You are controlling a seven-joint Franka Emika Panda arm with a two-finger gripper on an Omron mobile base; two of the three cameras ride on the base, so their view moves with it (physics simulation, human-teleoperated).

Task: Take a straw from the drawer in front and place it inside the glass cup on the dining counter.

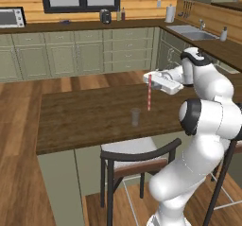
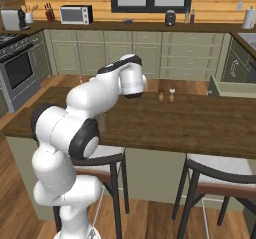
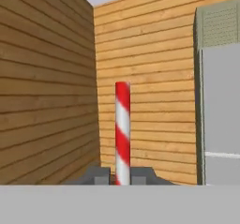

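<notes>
We find the dining worktop [image 1: 85, 121], a dark-brown plank top on a sage-green base, running across the middle of the left base view. The glass cup [image 1: 136, 117] stands upright on it toward its near edge, clear and apart from all else on the surface. Just to the right of the cup, and higher, the straw [image 1: 149, 92] hangs vertical with its red and white stripes plain; its lower tip sits above the planks, near the cup but not in it. We can tell from this angle that the tip is not directly over the cup mouth but beside it.

The end effector [image 1: 152, 75] is closed on the upper end of the straw, with the white hand reaching in from the right. In the hand view we see the two dark fingertips [image 3: 97, 175] pressed against either side of the straw, which rises straight from between them against a wood-plank wall.

In the right base view the arm's bulk hides the hand. Farther right on the worktop stand two small shakers [image 2: 166, 95]. At the right edge of that view the drawer [image 2: 235, 89] stands pulled out, sage-green with a pale inside.
</notes>
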